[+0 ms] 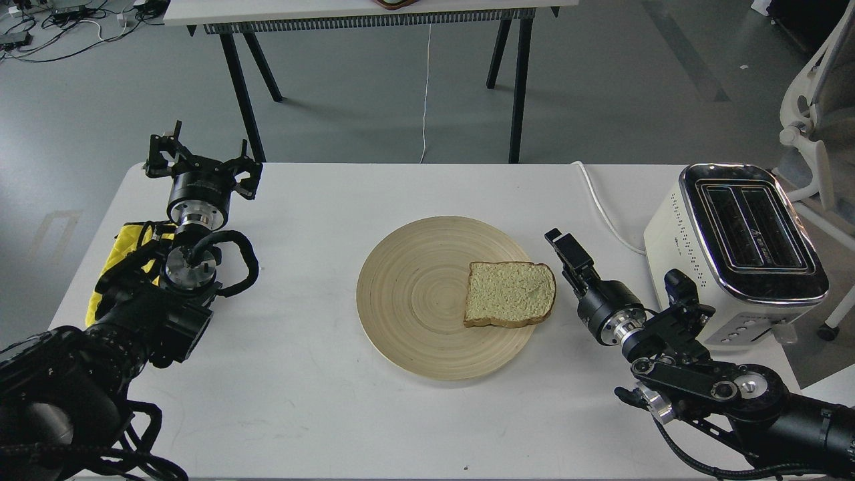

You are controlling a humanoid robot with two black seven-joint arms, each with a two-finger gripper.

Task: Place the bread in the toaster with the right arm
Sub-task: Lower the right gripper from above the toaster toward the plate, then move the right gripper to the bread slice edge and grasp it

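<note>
The bread (511,292), a tan slice with brown crust, lies flat on the right side of a round wooden plate (414,300). The cream-white toaster (735,247) with a chrome two-slot top stands at the table's right edge; both slots look empty. My right gripper (562,246) is low over the table just right of the bread's right edge, between bread and toaster, pointing up-left. It is seen edge-on, so its fingers cannot be told apart, and it holds nothing. My left gripper (200,159) is open and empty at the table's far left.
The toaster's white cord (601,200) runs over the table behind my right gripper. Yellow fabric (127,244) hangs by the left arm. A black-legged table (374,13) stands behind, and a white chair (818,107) stands to the right.
</note>
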